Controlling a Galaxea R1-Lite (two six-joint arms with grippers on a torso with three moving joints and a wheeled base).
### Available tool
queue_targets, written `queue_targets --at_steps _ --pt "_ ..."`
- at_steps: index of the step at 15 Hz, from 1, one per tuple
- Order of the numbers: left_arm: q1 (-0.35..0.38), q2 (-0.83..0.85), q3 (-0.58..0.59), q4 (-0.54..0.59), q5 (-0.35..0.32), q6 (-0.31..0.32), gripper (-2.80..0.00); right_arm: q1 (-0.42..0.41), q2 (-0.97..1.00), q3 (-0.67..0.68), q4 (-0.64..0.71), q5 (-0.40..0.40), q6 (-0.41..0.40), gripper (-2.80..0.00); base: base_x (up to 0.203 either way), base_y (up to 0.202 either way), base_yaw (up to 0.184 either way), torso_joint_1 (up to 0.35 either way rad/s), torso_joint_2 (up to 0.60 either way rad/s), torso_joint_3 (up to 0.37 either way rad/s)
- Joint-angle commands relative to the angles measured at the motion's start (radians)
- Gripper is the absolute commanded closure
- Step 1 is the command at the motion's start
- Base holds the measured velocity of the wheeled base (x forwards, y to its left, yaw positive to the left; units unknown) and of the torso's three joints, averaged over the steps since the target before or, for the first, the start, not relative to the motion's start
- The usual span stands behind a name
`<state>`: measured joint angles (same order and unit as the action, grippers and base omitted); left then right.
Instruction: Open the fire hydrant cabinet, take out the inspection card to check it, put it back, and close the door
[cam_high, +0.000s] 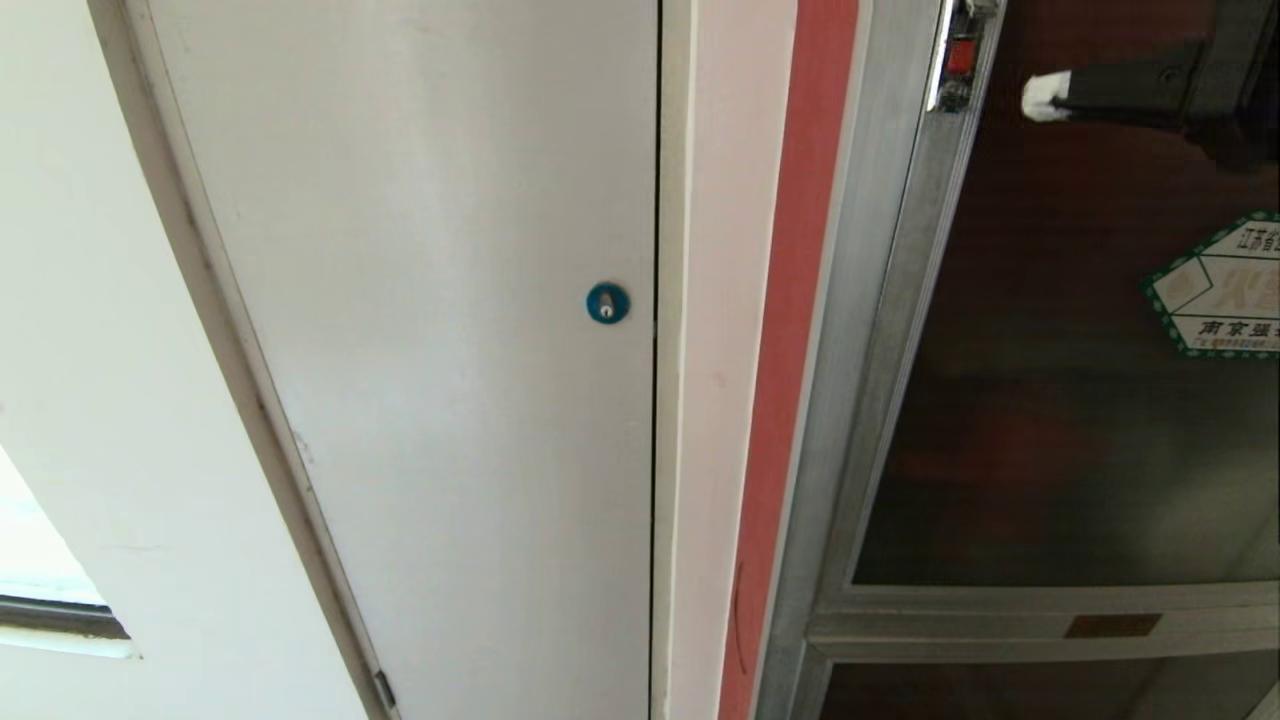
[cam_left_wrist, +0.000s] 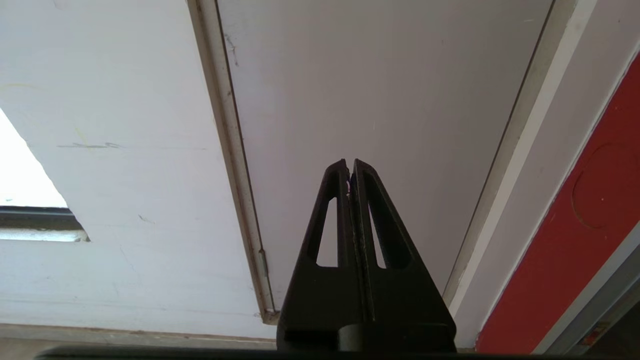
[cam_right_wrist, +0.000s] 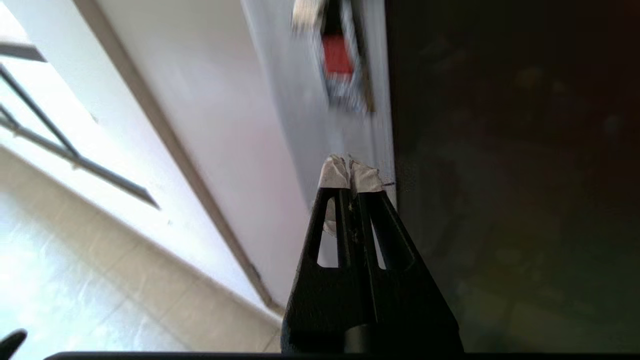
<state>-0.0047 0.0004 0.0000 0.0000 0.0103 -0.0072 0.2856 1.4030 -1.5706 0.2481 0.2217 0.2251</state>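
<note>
R gripper (cam_high: 1040, 97) comes in from the upper right of the head view, arm level, white-taped tips pointing left. Its fingers (cam_right_wrist: 334, 175) are pressed together w/ nothing between them; wrist view is smeared, so contact w/ anything probably can't be called. L gripper (cam_left_wrist: 350, 165) is out of the head view, fingers together, empty.

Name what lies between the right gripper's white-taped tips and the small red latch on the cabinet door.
Nothing: in the head view only dark glass of the door and its silver frame separate the right gripper from the red latch.
</note>
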Motion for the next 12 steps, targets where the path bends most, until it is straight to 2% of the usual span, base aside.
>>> queue_targets --at_steps 1,5,12 --pt "0.000 0.000 0.000 0.000 0.000 0.000 0.00 0.007 -0.014 0.081 -0.044 0.005 0.004 0.00 0.000 0.000 0.000 0.000 0.00 0.000" --pt "0.000 0.000 0.000 0.000 0.000 0.000 0.00 0.012 0.026 0.127 -0.115 0.005 0.010 0.00 0.000 0.000 0.000 0.000 0.00 0.000" --pt "0.000 0.001 0.000 0.000 0.000 0.000 0.00 0.012 0.105 0.125 -0.220 -0.007 0.014 0.00 0.000 0.000 0.000 0.000 0.00 0.000"
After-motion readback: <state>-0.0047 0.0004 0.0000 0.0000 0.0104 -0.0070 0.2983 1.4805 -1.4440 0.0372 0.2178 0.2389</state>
